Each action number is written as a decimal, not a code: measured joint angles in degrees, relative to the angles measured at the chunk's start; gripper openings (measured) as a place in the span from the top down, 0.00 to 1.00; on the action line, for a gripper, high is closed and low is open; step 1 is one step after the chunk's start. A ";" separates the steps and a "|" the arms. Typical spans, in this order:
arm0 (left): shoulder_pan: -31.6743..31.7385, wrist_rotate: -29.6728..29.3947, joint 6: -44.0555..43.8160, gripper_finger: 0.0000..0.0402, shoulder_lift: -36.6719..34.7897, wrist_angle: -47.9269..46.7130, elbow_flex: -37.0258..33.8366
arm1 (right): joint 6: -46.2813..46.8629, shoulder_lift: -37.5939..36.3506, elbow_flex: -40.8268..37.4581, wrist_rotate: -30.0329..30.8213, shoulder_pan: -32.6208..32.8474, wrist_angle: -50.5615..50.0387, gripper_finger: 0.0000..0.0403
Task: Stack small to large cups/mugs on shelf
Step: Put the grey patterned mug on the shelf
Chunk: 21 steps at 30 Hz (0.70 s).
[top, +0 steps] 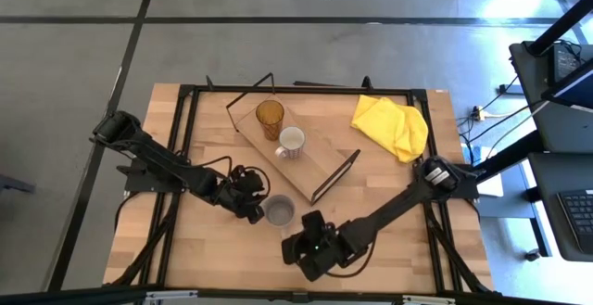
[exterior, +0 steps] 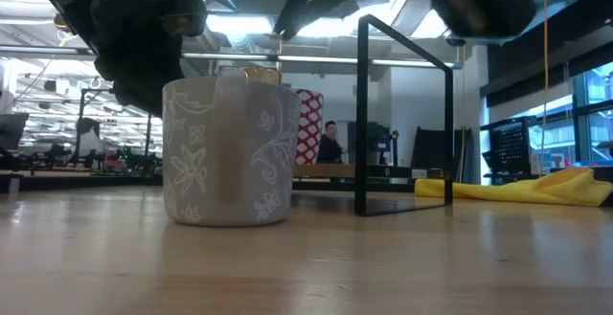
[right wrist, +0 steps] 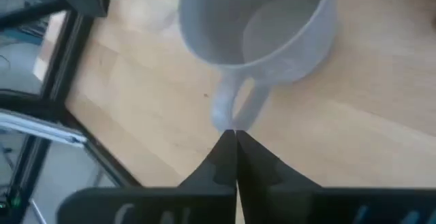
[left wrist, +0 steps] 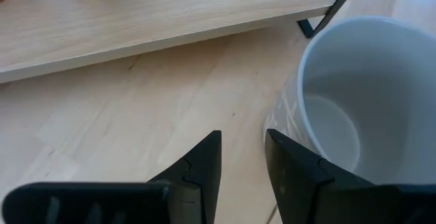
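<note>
The grey mug [top: 279, 210] stands upright on the wooden table, its handle [exterior: 233, 143] toward the near edge. My left gripper [top: 252, 198] is at the mug's left side, fingers a little apart with nothing between them [left wrist: 242, 163]. My right gripper [right wrist: 235, 137] is shut and empty, above and just near of the handle [right wrist: 231, 105]; it also shows in the high view [top: 310, 238]. The amber tumbler [top: 270, 118] and the white mug [top: 291, 143] stand on the shelf board [top: 310, 171]. My left gripper has one finger [left wrist: 289, 169] close beside the grey mug's outer wall [left wrist: 289, 118], below the rim, coming from the table's left. I cannot tell whether it touches the wall. The mug stands flat on the table.
A yellow cloth [top: 391, 124] lies at the far right of the table. The shelf's black wire end frame [exterior: 402, 114] stands just beyond the grey mug. Bare tabletop lies at the near left.
</note>
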 joint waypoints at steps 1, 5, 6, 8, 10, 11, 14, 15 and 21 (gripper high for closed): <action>0.00 0.10 0.00 0.73 0.00 -0.01 0.00 | 0.04 -0.02 -0.82 0.05 -0.37 1.03 1.00; 0.00 0.37 -0.04 0.73 0.00 -0.30 0.00 | 1.53 0.98 -2.49 -0.38 -1.73 0.94 1.00; 0.00 0.38 -0.04 0.73 0.00 -0.41 0.00 | 1.50 1.25 -2.65 -1.28 -2.00 1.27 1.00; -0.02 0.62 -0.02 0.73 0.00 -0.58 0.00 | 1.38 2.07 -2.64 -3.63 -2.22 2.08 1.00; -0.02 0.72 -0.02 0.73 0.00 -0.53 0.00 | 1.22 3.23 -2.70 -5.36 -2.16 3.43 1.00; -0.02 0.76 -0.01 0.73 0.00 -0.54 0.00 | 1.07 3.81 -2.73 -5.59 -2.16 5.07 1.00; -0.02 0.82 -0.01 0.73 0.00 -0.48 0.00 | 0.37 4.43 -2.73 -5.58 -2.35 9.10 1.00; -0.02 0.83 0.00 0.73 0.00 -0.47 0.00 | -0.03 4.52 -2.70 -5.58 -2.59 10.72 1.00; 0.11 0.79 -0.02 0.73 0.00 0.86 0.00 | -4.16 4.72 -2.69 -5.51 -4.99 15.69 1.00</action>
